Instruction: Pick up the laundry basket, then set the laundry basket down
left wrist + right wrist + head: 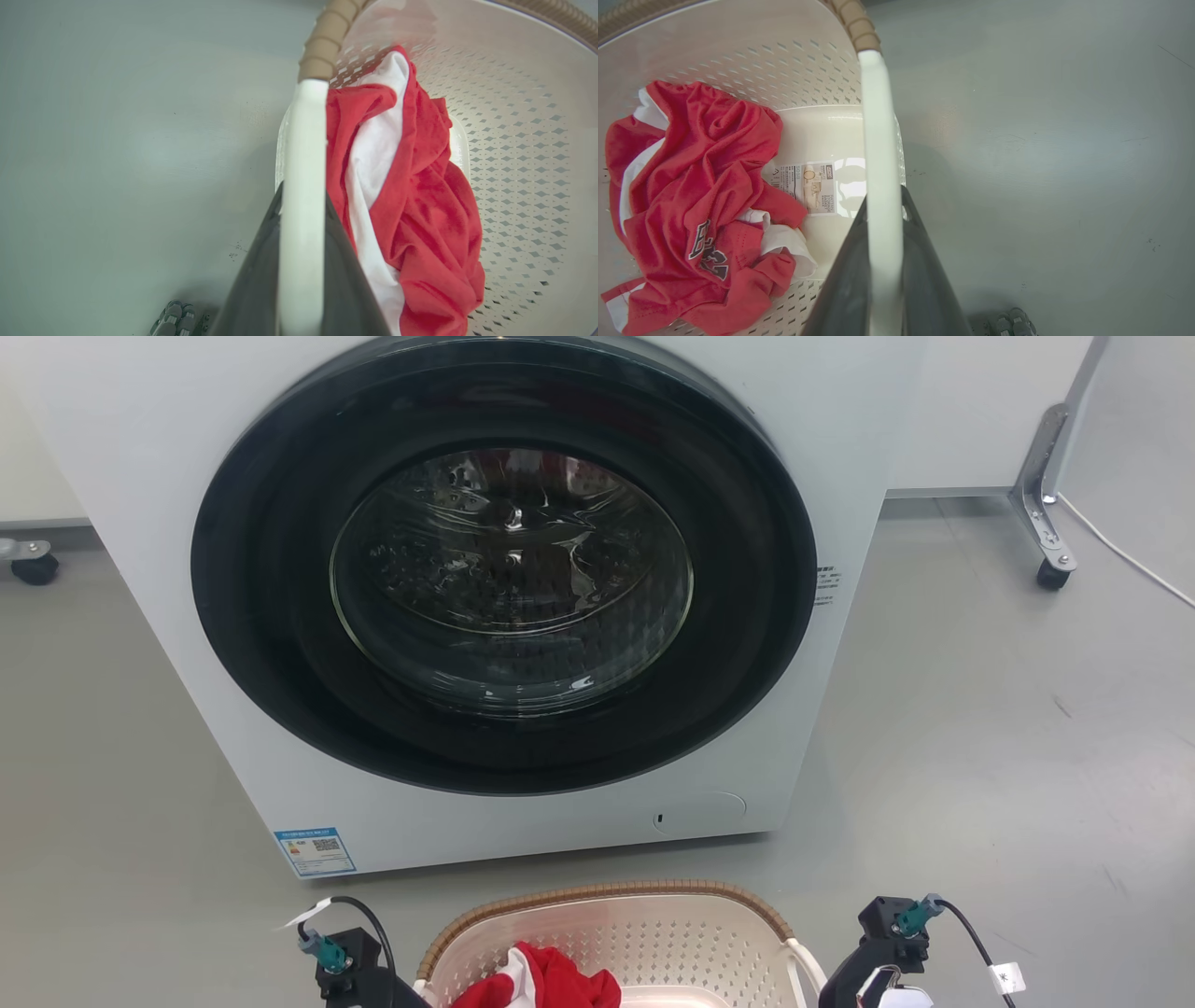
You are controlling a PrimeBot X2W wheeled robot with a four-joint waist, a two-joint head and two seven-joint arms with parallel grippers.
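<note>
One caster is standing at the far left, well apart from everything else. Bare grey floor is lying open on the left side of the one left gripper. Its jaws are pinching the left handle, with one dark finger lying along each side of the white bar.

One laundry basket is sitting at the bottom middle of the head view, in front of the one white washing machine. A strip of floor is separating its far brown rim from the machine's foot. I cannot tell whether its base is touching the floor. Its mouth is facing up, and its long axis is running left to right, parallel to the machine's front, with one handle at each short end.

Inside, one red-and-white garment is bunching toward the left end, and one label is showing on the bare base.

The one right gripper is pinching the right handle the same way. Open floor is spreading beyond it, toward a second caster at the far right.
</note>
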